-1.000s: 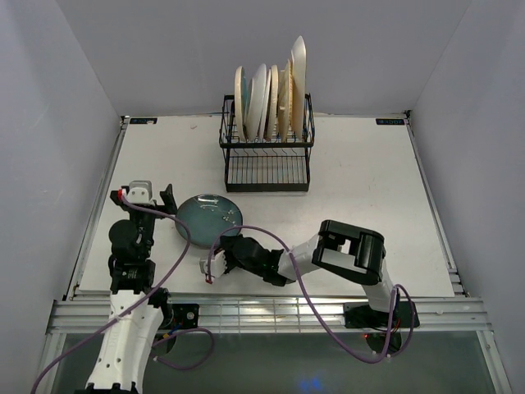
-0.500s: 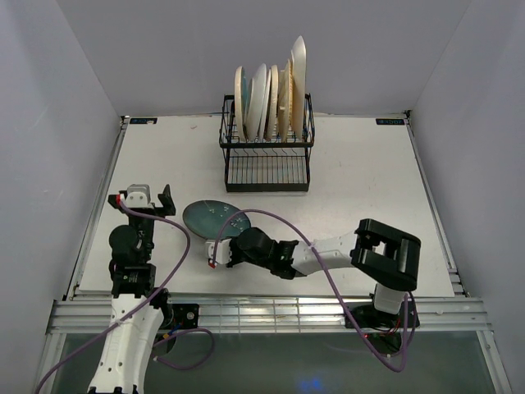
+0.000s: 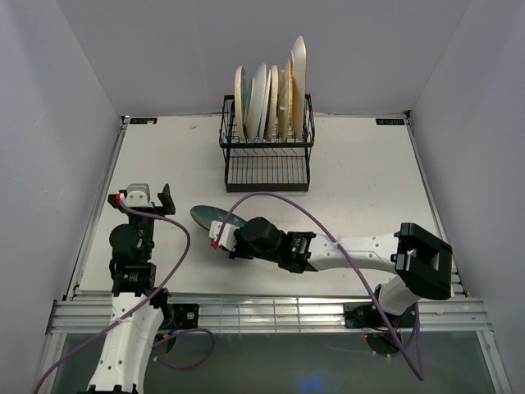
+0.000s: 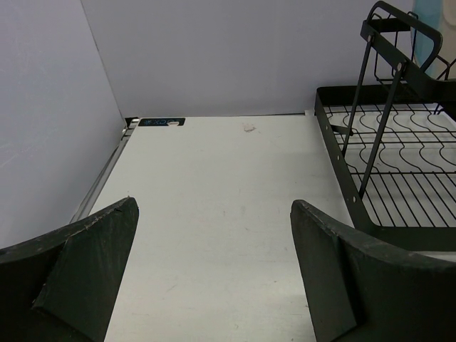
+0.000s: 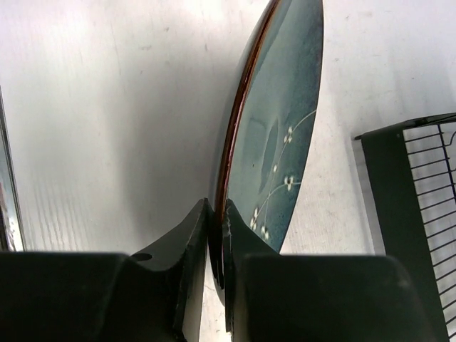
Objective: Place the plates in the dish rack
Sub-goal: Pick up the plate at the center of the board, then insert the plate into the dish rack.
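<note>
A dark teal plate (image 3: 213, 217) with small white flowers (image 5: 281, 135) is tipped up on edge over the table, left of centre. My right gripper (image 3: 227, 239) (image 5: 216, 206) is shut on its near rim, one finger on each face. Several other plates (image 3: 267, 98) stand upright in the upper tier of the black wire dish rack (image 3: 267, 160) at the back; a corner of the rack (image 5: 410, 185) shows beyond the held plate. My left gripper (image 3: 144, 199) (image 4: 214, 206) hangs open and empty near the left edge, the rack (image 4: 399, 178) to its right.
White walls close in the table (image 3: 361, 189) on the left, back and right. A metal rail (image 3: 271, 312) runs along the near edge by the arm bases. The purple cable (image 3: 279, 205) of the right arm loops above the table behind the held plate.
The right arm has stretched out, its elbow swinging right. The teal plate, lying nearly flat before, has been tipped up on edge and shifted slightly right. The left arm has barely moved.
</note>
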Controlling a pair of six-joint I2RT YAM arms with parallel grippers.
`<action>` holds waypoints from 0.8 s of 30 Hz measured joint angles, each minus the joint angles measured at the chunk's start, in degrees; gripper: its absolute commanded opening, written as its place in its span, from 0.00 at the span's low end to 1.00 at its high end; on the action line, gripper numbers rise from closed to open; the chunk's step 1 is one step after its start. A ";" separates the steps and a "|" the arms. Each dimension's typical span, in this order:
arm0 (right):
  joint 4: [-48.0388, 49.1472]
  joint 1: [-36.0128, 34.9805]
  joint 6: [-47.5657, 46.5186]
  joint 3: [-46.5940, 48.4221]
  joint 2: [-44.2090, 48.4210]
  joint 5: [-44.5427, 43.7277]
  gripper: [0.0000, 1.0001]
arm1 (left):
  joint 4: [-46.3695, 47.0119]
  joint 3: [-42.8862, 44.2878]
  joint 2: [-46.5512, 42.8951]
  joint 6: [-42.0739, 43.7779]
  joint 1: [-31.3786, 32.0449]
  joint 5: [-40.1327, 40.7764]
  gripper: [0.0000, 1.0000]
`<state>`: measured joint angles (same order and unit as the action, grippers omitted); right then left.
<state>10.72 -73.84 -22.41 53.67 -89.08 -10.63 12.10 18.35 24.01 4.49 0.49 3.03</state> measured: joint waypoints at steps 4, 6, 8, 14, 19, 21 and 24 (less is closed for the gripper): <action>-2.34 0.07 3.43 5.03 0.02 -1.75 0.08 | 0.00 0.00 0.00 0.00 0.00 0.00 0.98; -3.48 0.33 5.18 7.87 0.11 -2.71 0.08 | 0.00 0.00 0.00 0.00 0.00 0.00 0.98; -4.96 0.70 7.21 11.65 0.11 -3.96 0.08 | 0.00 0.00 0.02 0.00 0.00 0.00 0.98; -5.05 3.72 12.39 20.06 1.03 -6.67 0.08 | 0.00 0.00 0.17 0.00 0.00 -0.02 0.98; -5.07 7.54 17.49 25.20 1.29 -7.02 0.08 | 0.04 0.00 0.17 0.00 0.00 0.00 0.98; -5.01 8.96 19.19 26.86 1.29 -6.99 0.08 | 0.09 -0.02 0.17 0.00 0.00 0.00 0.98; -4.74 10.47 22.27 28.44 1.25 -5.60 0.08 | 0.17 -0.02 0.17 0.00 0.00 0.00 0.98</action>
<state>5.98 -63.37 -0.14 82.11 -87.83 -16.23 12.27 18.33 24.18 4.49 0.49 3.03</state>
